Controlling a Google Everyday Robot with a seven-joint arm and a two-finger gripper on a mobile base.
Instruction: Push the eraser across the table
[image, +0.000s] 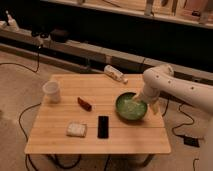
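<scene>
Looking across the table (132, 137) from its front edge, a low pale-wood plank top filling the middle of the view. Finding nearest, lying flat and just beside each other without touching, a small pale rectangular block (76, 129) and a black flat slab (103, 126). Not being able to tell which of the small things is the eraser. Moving farther in, seeing a reddish-brown stick-like object (84, 103) lying at a slant near the centre, and a white cup (52, 92) standing upright toward the left edge. Noting a green bowl (131, 107) sitting right of centre, with something pale inside. Seeing the gripper (146, 101) hanging at the bowl's right rim, at the end of the white arm (172, 84) reaching in from the right; it is open. Finding at the far edge a white bottle (114, 73) lying on its side. Beyond and beside the table, seeing dark cables (24, 120) trailing over the floor.
</scene>
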